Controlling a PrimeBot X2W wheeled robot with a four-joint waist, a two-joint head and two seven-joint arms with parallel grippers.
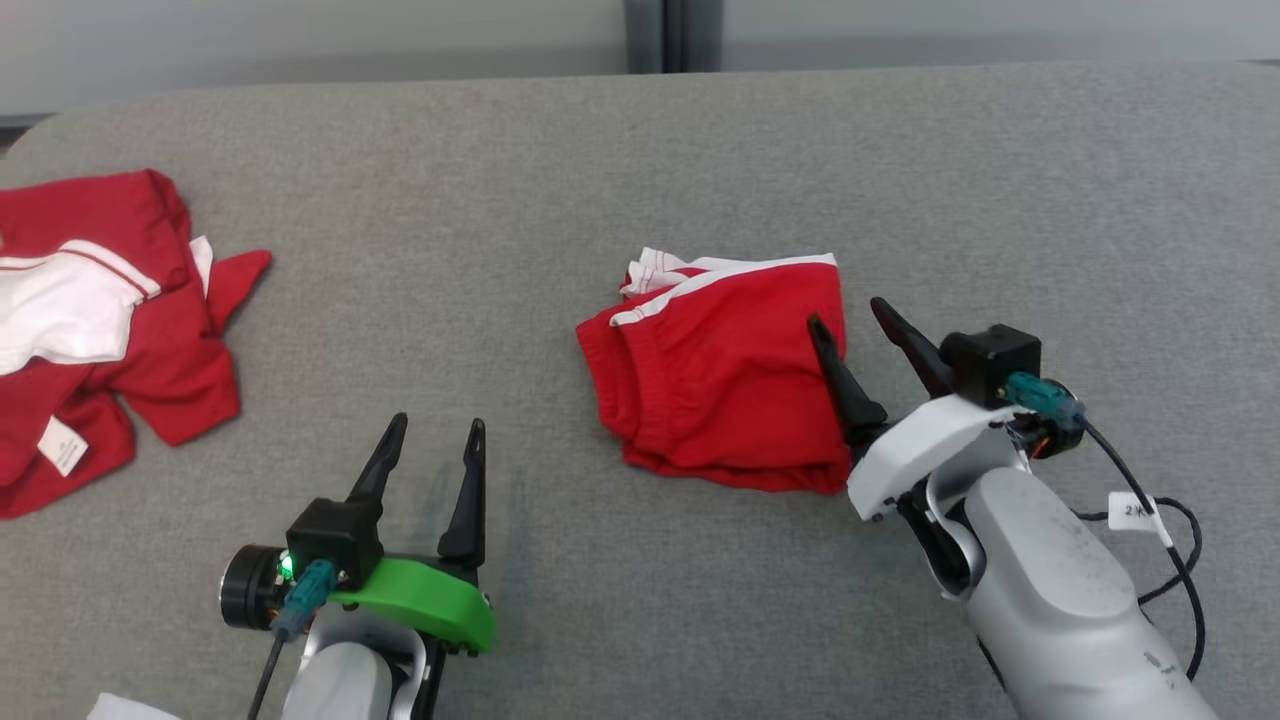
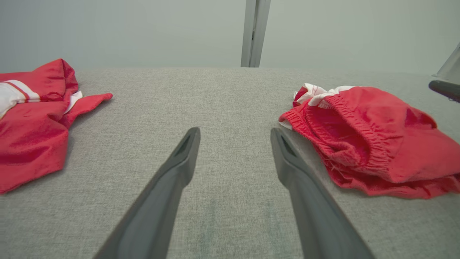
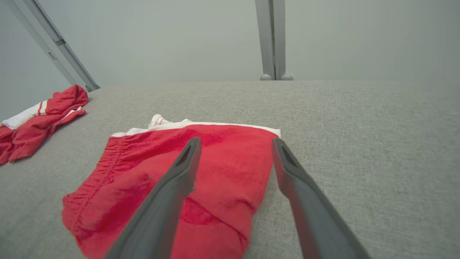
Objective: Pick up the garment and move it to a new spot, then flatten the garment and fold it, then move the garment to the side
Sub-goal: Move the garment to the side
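Table: grey woven top, matt and slightly nubbed, far-left corner rounded. It carries everything below.

Jersey: crumpled red heap with white panels and a white label, at the table's far left, well apart from the work. I take it as not in play.

Shorts: the task's thing, lying right of centre on the table. The cloth is soft and red with a slight sheen. A gathered elastic waistband runs along the left edge and white trim along the far edge. They are folded into a rough rectangle of several layers, the near edge a little bulged.

Step in hand, by my judgement: flattening and folding look done, and moving the shorts aside is what is left.

Right gripper: fingers spread wide, holding nothing. It straddles the shorts' right edge, one finger over red cloth and the other over bare table just beside it. I cannot tell whether the tips touch.

Left gripper: fingers likewise wide apart and empty, over bare table near the front, between jersey and shorts.

Next move, as I judge it: pinch through all layers at that edge, or the fold may slip open when carried. A second grip on the waistband side would keep the stack together
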